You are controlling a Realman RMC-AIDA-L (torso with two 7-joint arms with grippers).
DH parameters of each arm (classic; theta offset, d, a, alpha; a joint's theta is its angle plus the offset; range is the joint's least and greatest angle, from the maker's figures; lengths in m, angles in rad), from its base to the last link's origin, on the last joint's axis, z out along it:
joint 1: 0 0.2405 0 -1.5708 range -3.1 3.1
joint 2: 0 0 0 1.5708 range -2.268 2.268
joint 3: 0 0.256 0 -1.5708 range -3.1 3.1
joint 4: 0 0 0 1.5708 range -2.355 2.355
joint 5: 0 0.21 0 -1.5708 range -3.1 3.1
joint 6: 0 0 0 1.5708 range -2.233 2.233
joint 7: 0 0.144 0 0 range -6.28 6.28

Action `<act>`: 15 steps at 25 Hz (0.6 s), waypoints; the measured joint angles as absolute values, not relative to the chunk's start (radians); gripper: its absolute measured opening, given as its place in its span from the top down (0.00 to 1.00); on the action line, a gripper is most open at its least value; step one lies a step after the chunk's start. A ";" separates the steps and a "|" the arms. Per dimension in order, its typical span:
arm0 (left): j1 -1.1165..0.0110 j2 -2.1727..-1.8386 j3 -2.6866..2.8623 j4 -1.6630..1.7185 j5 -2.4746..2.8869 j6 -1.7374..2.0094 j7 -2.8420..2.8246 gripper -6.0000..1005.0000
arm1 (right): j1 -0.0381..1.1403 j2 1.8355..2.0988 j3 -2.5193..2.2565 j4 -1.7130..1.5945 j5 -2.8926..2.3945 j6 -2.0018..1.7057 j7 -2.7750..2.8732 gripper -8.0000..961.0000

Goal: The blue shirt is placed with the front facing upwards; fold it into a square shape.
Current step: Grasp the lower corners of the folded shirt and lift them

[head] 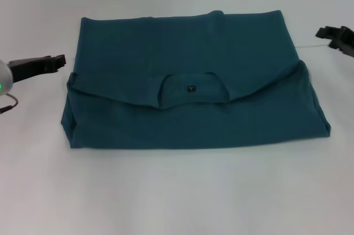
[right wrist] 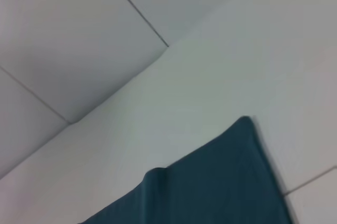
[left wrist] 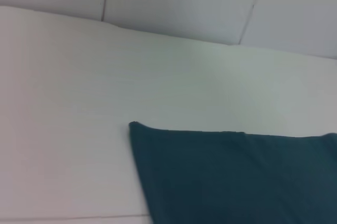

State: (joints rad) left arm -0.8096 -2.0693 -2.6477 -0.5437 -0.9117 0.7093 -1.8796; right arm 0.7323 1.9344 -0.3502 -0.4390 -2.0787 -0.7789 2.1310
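Blue shirt (head: 188,88) lies folded flat on the white worktop (head: 177,191), collar flap up; left tool (head: 52,62) and right tool (head: 332,32) off either side, grip state unclear, holding nothing.

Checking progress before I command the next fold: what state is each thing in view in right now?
Dark teal-blue cotton T-shirt: lying flat on the table, folded into a wide rectangle, collar and neck label showing on top, lettering not visible.
Left gripper: off the shirt's left edge, holding nothing.
Right gripper: off the shirt's far right corner, holding nothing.
White table: bearing the shirt.
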 joint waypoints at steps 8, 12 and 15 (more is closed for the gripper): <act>-0.640 -2.067 -2.503 -0.748 -0.874 0.984 -2.134 0.54 | 0.584 1.939 -0.343 -0.584 -2.075 -1.074 2.132 0.38; -0.510 -2.140 -2.412 -0.936 -0.874 1.034 -2.142 0.43 | 0.521 1.951 -0.344 -0.595 -2.032 -1.091 2.128 0.23; -0.475 -2.162 -2.397 -0.993 -0.874 1.078 -2.151 0.36 | 0.499 1.952 -0.345 -0.595 -2.017 -1.101 2.127 0.14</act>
